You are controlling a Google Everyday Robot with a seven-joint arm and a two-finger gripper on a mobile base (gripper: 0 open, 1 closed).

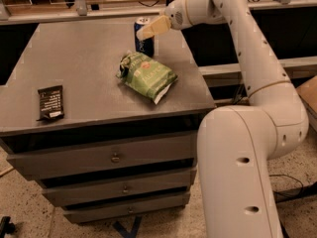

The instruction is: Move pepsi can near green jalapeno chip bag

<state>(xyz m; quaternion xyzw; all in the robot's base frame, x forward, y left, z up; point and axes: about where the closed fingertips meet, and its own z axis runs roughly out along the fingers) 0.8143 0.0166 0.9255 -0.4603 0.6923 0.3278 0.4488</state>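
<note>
While the small dark blue pepsi can (143, 42) is upright near the back edge of the grey drawer cabinet (84, 58), just behind the wrinkly light green jalapeno chip bag (147, 76), the cream gripper (151, 29) is open at its upper part; a flat black wrapper (50, 102) lies well apart

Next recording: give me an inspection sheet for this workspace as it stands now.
Surface: grey cabinet top, with drawers below.
Job's things: pepsi can upright toward the back, just behind the green jalapeno chip bag, which lies flat; contact between them cannot be told.
Clutter: black wrapper lying flat near the left front.
Grippers: gripper at the can's top, reaching in from the right.
Cables: dark cable on the floor at the right.
Surroundings: speckled floor; rail behind the cabinet.
</note>
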